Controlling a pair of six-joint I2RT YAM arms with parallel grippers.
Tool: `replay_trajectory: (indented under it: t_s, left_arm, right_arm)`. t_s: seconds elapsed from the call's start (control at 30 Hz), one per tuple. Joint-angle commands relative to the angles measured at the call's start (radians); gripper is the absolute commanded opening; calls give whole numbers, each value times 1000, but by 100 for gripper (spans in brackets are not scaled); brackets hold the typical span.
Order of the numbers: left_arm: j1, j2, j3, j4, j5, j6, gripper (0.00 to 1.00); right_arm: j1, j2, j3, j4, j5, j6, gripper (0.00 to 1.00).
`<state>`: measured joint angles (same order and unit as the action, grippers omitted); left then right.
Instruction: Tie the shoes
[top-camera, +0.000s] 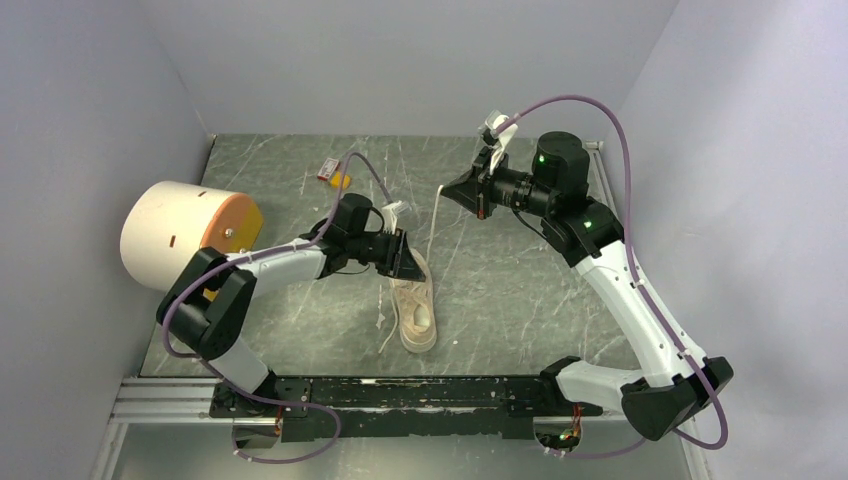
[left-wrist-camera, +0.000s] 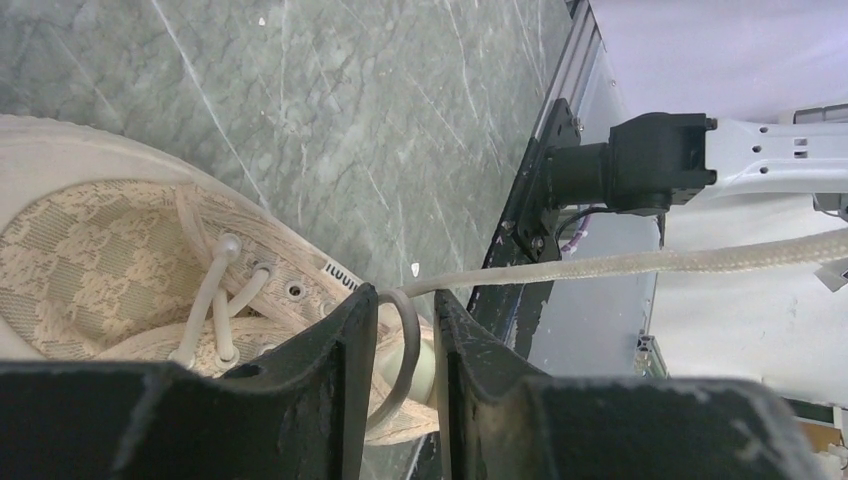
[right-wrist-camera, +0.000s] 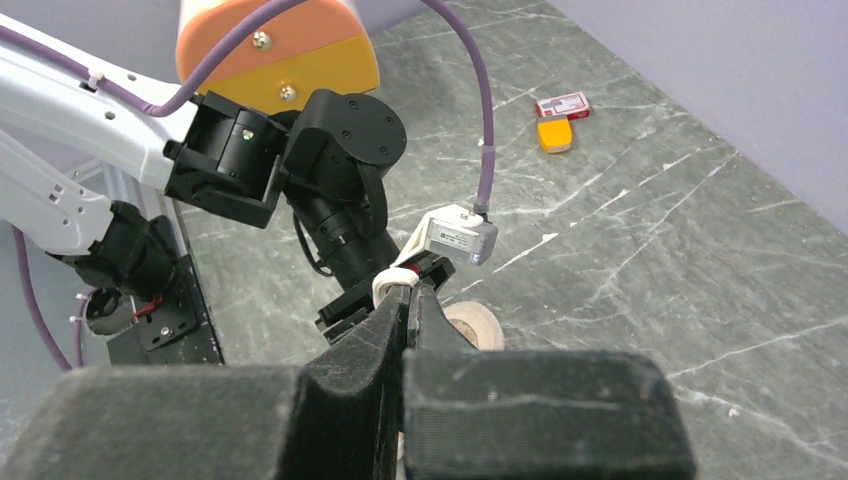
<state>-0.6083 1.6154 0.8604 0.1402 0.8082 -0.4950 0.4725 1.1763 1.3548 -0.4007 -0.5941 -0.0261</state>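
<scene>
Up close, the left gripper (left-wrist-camera: 405, 310) has its two black fingers (left-wrist-camera: 330, 380) a little apart. A curl of the lace (left-wrist-camera: 620, 262) sits loose in the gap between them, not pinched. From that gap the lace runs off taut toward the right arm. Just beside the fingers lies the sneaker (left-wrist-camera: 90, 240), cream, with a patterned knit, eyelets and crossed lacing showing. The gripper hangs over the sneaker's far end.

The right gripper (right-wrist-camera: 410, 295) has its fingers pressed together, clamped on the same lace, which shows as a cream nub at the fingertips. It is held off the table (top-camera: 520, 290), beyond the sneaker toward the far edge and a little toward the right edge, so the lace stretches from the shoe up to it.

The sneaker rests on its sole near the middle of the table, closer to the near edge than the far one, lying lengthwise from far to near. A second strand (top-camera: 385, 335) trails loose on the surface along the side of the shoe that faces the left edge.

Well apart, a large cream cylinder (top-camera: 175, 235) with an orange end face lies on its side at the left edge. A small red box (right-wrist-camera: 562, 105) and an orange block (right-wrist-camera: 553, 134) sit just beside each other near the far edge.
</scene>
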Motion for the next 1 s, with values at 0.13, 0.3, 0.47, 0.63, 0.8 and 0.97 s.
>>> replay_trajectory:
  t_s: [0.13,0.3,0.47,0.63,0.8,0.97]
  left_arm:
    - [-22,16,61,-4,-28,39,34]
    - [-27,23,64,-6,-34,42,31]
    - [-31,34,66,-7,-37,49,35]
    - [-40,39,70,0,-44,54,42]
    - [-44,51,68,-5,-49,65,40]
    - [-44,40,64,-24,-80,78,24]
  right_arm:
    - [7,9,35,25,-10,8,0]
    - [9,10,43,22,-12,13,0]
    - [9,7,45,21,-11,15,0]
    - [9,5,38,30,-15,21,0]
    - [9,2,33,36,-19,23,0]
    - [9,2,24,53,-24,25,0]
